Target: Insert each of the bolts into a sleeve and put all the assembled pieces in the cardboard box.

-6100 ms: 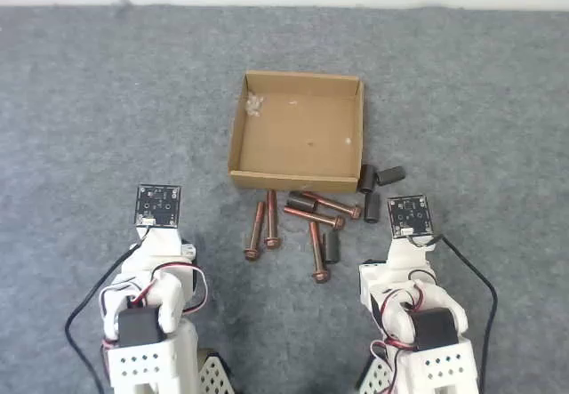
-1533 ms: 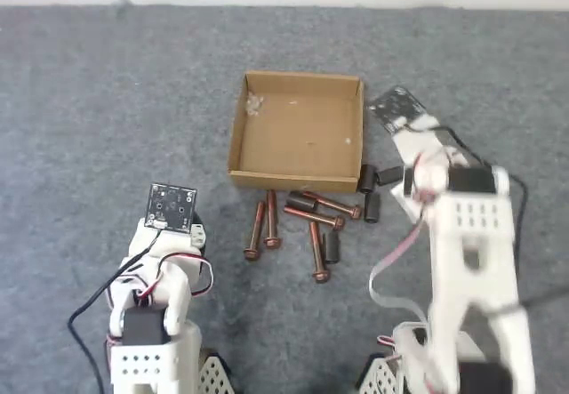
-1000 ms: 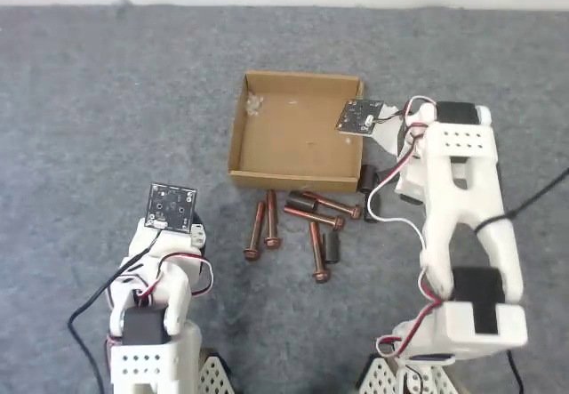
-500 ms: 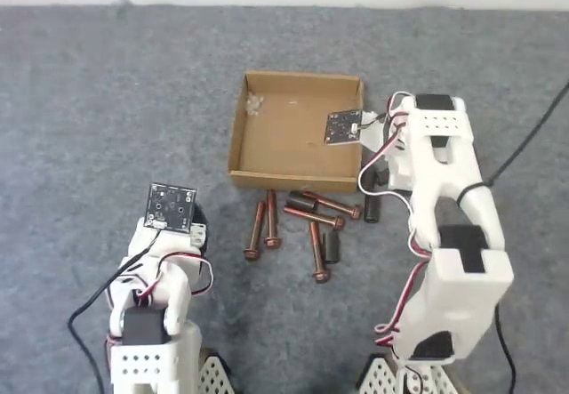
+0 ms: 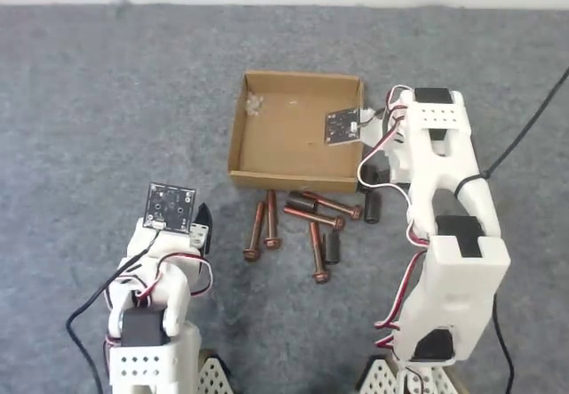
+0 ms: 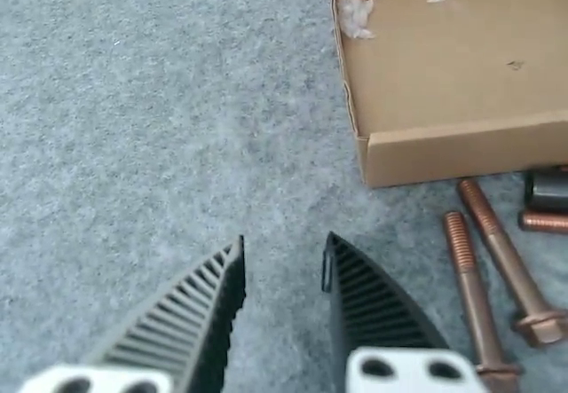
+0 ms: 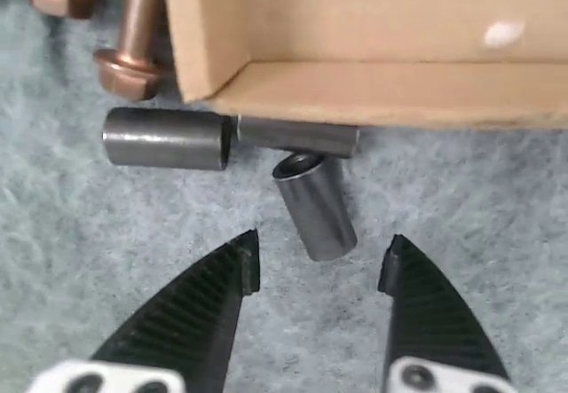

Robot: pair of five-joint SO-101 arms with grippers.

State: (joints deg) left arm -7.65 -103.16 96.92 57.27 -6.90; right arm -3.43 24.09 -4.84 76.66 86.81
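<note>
The first pick of a sleeve is judged to be under way: nothing is assembled yet, and no piece lies in the box (image 5: 236,136). The right end effector (image 7: 323,242) is held wide open and empty over a sleeve (image 7: 315,205). This sleeve lies on the surface (image 5: 107,100) just beside the box wall, its open end close against a second sleeve (image 7: 297,136). The bolts (image 5: 313,219) lie loose before the box. The left end effector (image 6: 284,240) is open and empty, near the bolts but apart from them. Next, a descent and a closing across the sleeve's barrel would be called for, clear of neighbour and cardboard.
</note>
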